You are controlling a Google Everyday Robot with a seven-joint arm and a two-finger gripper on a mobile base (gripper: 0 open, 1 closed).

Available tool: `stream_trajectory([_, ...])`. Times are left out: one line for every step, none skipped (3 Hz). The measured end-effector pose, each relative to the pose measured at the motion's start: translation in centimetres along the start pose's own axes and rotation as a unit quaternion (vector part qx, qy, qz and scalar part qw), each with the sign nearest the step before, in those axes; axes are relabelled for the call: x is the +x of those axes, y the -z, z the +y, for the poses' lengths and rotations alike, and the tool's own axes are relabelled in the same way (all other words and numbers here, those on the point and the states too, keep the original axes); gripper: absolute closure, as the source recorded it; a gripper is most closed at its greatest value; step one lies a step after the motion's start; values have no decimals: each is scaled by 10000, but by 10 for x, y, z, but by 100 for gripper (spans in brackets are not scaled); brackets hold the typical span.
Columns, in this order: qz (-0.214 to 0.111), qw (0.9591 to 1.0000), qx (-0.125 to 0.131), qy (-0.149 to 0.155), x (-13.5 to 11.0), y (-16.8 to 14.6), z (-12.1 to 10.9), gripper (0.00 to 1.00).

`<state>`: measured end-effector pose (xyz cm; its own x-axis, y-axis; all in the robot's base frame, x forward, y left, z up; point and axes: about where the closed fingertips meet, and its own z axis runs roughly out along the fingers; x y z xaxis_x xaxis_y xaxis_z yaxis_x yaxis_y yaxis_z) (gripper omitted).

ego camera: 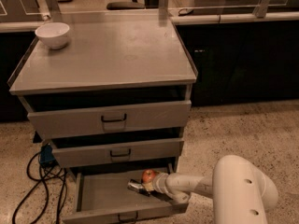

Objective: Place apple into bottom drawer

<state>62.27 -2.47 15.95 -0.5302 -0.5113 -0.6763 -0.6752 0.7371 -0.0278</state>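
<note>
The bottom drawer (100, 195) of the grey cabinet is pulled open, a shallow tray with a dark bar handle on its front. The red apple (149, 175) is inside it, near the right back part. My gripper (137, 187) reaches into the drawer from the right, low over the drawer floor, right against the apple. I cannot tell whether the apple rests on the drawer floor or is held.
The two upper drawers (110, 119) are slightly ajar above the open one. A white bowl (53, 34) stands on the cabinet top at the back left. Black cables and a blue plug (46, 155) lie on the floor at the left. My white arm housing (243, 190) is at the lower right.
</note>
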Motion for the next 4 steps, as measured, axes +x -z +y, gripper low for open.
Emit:
stream_trajectory([0, 10000, 0, 0, 0, 0, 0, 40])
stream_trajectory([0, 10000, 0, 0, 0, 0, 0, 17])
stream_trajectory([0, 10000, -1, 0, 0, 0, 0, 0])
stream_trajectory([0, 10000, -1, 0, 0, 0, 0, 0])
